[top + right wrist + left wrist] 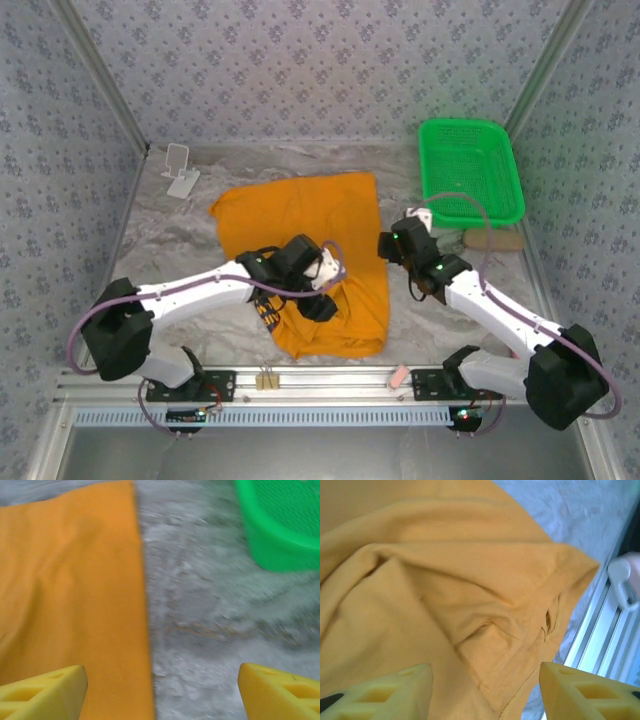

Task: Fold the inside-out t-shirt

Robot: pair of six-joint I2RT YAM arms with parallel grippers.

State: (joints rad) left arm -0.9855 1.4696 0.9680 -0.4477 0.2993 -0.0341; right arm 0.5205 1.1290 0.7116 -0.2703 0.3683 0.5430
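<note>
Grey crinkled worktop [170, 240] carries the orange t-shirt [300, 210] at centre; left hand [485, 680] hovers spread over it, right hand [160, 675] spread beside its edge.

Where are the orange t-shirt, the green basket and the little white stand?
orange t-shirt [300, 205]: top view, flat upper part.
green basket [470, 165]: top view, mesh floor.
white stand [179, 160]: top view, its upright plate.
</note>
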